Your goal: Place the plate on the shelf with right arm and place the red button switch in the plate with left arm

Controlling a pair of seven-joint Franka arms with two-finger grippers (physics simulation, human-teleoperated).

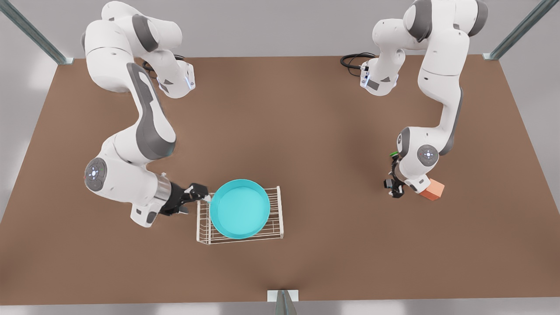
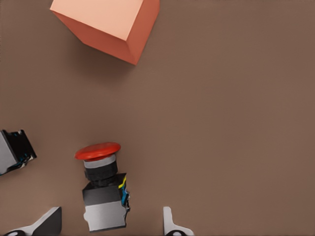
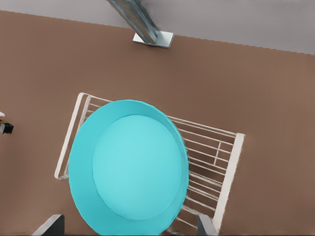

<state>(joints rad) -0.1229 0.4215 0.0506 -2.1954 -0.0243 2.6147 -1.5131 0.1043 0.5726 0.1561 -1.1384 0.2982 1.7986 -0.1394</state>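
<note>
Plate [image 1: 239, 209] seated on shelf [image 1: 275, 218]; left gripper [image 1: 396, 186] poised over red button switch [image 2: 101, 169].
Right gripper [image 1: 202, 196] sits at the plate's rim, fingers spread, released. Left fingers stand apart either side of the switch body, gripping nothing. Descend straight, close on the grey-black body below the cap, and keep clear of the orange cube [image 1: 433, 190] nearby.

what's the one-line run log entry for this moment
plate: on shelf | right gripper: open at plate rim | left gripper: open, over red button switch on table | switch: not yet grasped
</note>
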